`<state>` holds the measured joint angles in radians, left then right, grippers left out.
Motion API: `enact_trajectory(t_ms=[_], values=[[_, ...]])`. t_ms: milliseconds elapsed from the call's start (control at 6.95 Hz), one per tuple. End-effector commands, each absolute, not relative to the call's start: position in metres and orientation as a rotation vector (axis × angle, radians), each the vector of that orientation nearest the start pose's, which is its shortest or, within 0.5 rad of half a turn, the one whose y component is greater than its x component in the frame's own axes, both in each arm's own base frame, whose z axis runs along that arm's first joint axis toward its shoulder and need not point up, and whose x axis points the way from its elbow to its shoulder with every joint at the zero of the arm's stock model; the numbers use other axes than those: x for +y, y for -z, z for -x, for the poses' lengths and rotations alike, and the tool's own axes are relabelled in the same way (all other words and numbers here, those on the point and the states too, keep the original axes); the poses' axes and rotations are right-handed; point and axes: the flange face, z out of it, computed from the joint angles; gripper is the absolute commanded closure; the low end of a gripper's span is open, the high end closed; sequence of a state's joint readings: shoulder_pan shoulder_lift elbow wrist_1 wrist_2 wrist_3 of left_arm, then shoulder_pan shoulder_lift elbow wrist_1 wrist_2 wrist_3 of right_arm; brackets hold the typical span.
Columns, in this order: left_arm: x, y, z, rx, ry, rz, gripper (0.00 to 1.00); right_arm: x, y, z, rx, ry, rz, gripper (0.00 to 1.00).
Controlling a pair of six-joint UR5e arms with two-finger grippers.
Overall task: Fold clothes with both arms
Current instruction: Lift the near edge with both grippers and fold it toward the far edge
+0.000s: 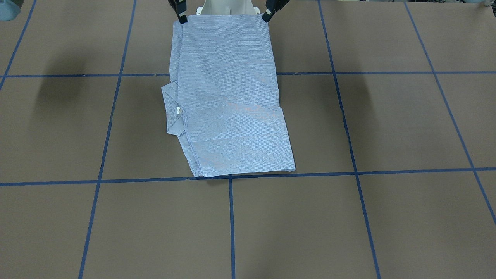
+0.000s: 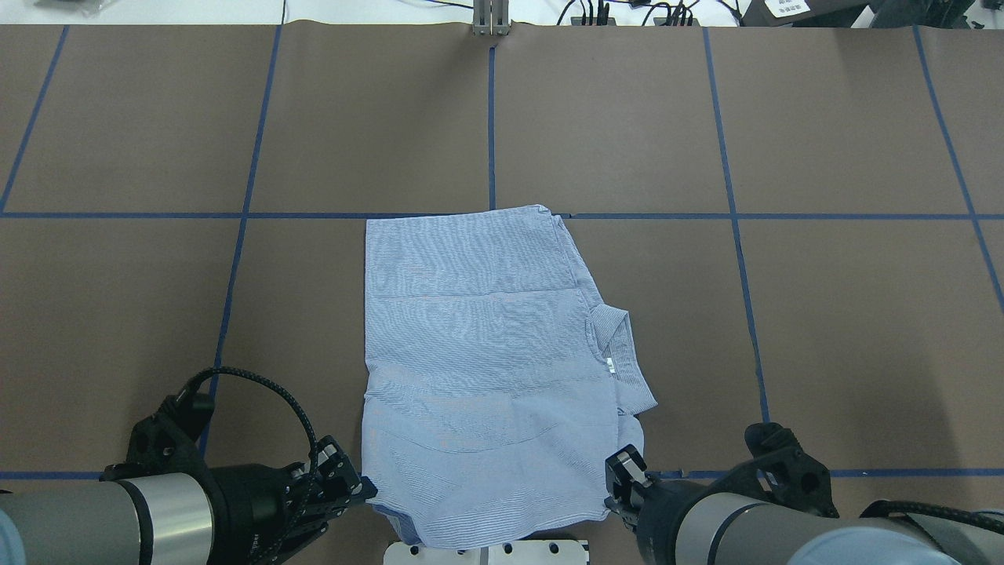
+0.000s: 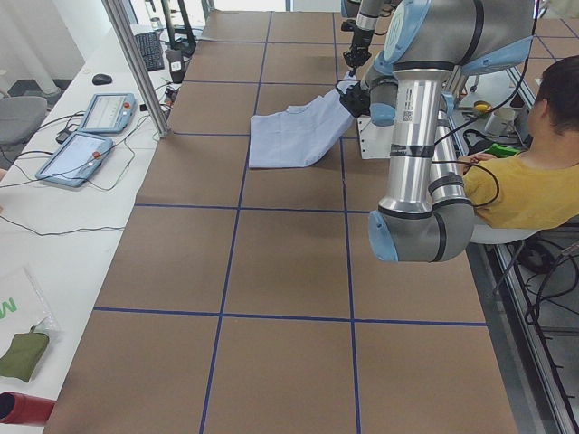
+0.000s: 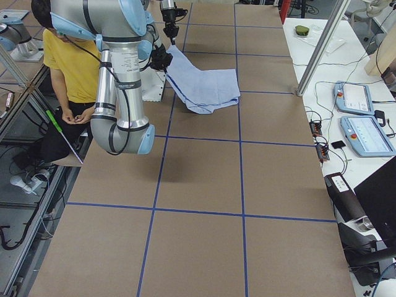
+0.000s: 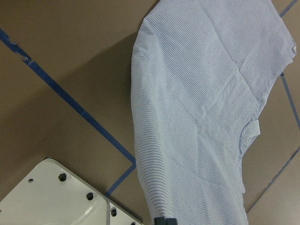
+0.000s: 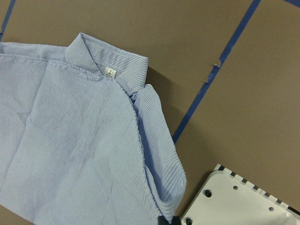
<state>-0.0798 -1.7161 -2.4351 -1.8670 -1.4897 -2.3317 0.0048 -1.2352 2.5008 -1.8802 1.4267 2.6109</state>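
The shirt, prob. light, limp & thin, sagged between the left gripper and right gripper, each clamped on a near corner, w/ the rest flat on the table ahead of them; corners/hems looked the safest holds.

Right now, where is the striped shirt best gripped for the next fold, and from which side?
Probably its two corners nearest the robot, approached from the robot's side. The shirt lies as a long rectangle with the collar poking out sideways; the left claw and right claw pinch those corners, edge raised.
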Motion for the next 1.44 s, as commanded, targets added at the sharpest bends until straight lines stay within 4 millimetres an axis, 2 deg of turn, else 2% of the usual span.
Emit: enact_trajectory(t_ms=[0, 144, 288, 432, 576, 720, 864, 1152, 1296], values=[[-0.17, -0.181, -0.379, 1.28, 0.758, 0.392, 1.0, -0.137, -0.166, 0.398, -0.929, -1.001, 0.389, 1.0], [-0.172, -0.174, -0.371, 1.299, 0.759, 0.396, 1.0, -0.153, -0.159, 0.384, -0.964, -1.035, 0.385, 1.0], [-0.175, -0.174, -0.37, 1.301, 0.767, 0.39, 1.0, -0.182, -0.158, 0.37, -0.988, -1.101, 0.355, 1.0], [-0.19, -0.171, -0.364, 1.318, 0.793, 0.364, 1.0, -0.2, -0.153, 0.366, -1.002, -1.133, 0.345, 1.0], [-0.213, -0.172, -0.357, 1.316, 0.806, 0.338, 1.0, -0.234, -0.154, 0.368, -0.995, -1.183, 0.32, 1.0], [-0.227, -0.18, -0.361, 1.297, 0.789, 0.301, 1.0, -0.268, -0.152, 0.387, -0.962, -1.159, 0.3, 1.0], [-0.246, -0.178, -0.369, 1.304, 0.81, 0.267, 1.0, -0.3, -0.147, 0.397, -0.966, -1.165, 0.264, 1.0], [-0.302, -0.177, -0.385, 1.296, 0.825, 0.141, 1.0, -0.361, -0.17, 0.421, -0.989, -1.188, 0.247, 1.0], [-0.324, -0.185, -0.391, 1.266, 0.806, 0.122, 1.0, -0.389, -0.176, 0.432, -1.011, -1.176, 0.236, 1.0]])
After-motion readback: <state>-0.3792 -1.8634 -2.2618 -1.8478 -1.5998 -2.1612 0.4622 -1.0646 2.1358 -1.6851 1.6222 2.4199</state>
